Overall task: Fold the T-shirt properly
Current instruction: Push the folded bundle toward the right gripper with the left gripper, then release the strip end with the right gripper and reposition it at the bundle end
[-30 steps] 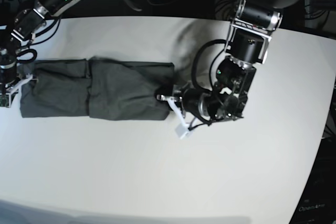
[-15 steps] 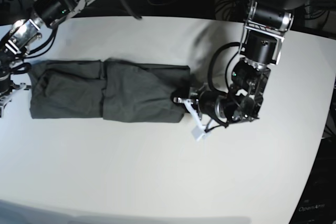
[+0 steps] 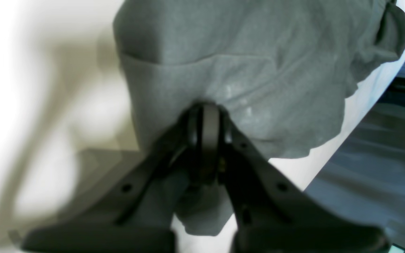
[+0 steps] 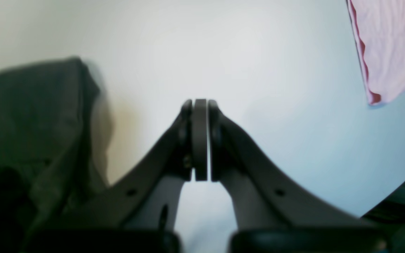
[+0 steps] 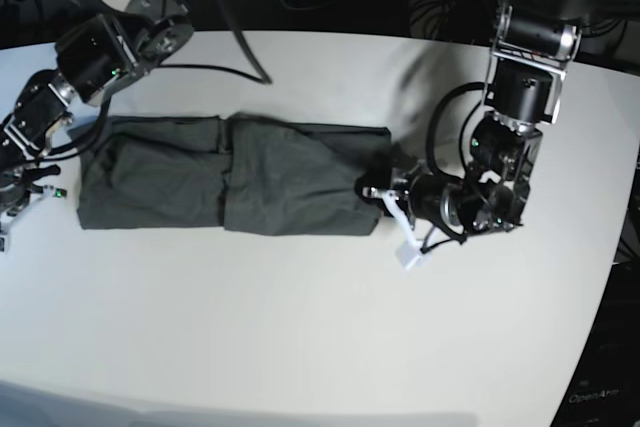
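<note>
My left gripper [image 3: 206,116] hides cloth edge of T-shirt [image 3: 230,70] pinched between its tips; shirt's far end cut off by top edge of left wrist view. Table [image 3: 30,105] at left there blurred to smear. In right wrist view, shirt at left blurred, cut by edge. Pink cloth [image 4: 392,45] cropped at top right corner. My right gripper [image 5: 8,217] half out of base view's left edge.

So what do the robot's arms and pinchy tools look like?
Both arms are chunky black cylinders with silver metal rings and looping black cables. The left tool has dark grey, wishbone-shaped fingers with small round holes; the right tool looks just as dark. White plastic pieces sit near the left wrist.
</note>
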`<control>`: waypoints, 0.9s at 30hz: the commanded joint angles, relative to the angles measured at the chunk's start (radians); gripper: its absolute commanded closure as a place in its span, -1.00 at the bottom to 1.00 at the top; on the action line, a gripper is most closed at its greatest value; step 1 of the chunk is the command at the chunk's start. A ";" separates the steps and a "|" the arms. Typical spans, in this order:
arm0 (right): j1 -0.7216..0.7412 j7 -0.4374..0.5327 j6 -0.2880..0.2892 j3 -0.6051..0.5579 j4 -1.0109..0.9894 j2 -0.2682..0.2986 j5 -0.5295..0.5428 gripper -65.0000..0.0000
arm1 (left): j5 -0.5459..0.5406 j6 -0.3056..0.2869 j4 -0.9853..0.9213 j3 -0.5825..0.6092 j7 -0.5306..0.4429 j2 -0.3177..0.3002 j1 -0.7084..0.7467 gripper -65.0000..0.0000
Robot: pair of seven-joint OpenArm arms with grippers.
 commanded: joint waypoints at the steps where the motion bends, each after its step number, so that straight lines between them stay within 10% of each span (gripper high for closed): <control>1: 0.032 -0.015 0.010 -0.004 0.005 0.016 0.007 1.00 | 0.104 0.030 -0.004 0.000 0.026 -0.032 -0.002 0.94; 14: 0.156 -0.410 0.010 -0.026 -0.081 0.020 0.070 1.00 | 0.104 0.029 -0.004 -0.001 0.022 -0.043 -0.002 0.94; 27: 0.153 -0.515 0.010 -0.158 -0.479 0.247 0.539 0.99 | 0.104 0.029 -0.004 -0.003 0.021 -0.039 -0.004 0.94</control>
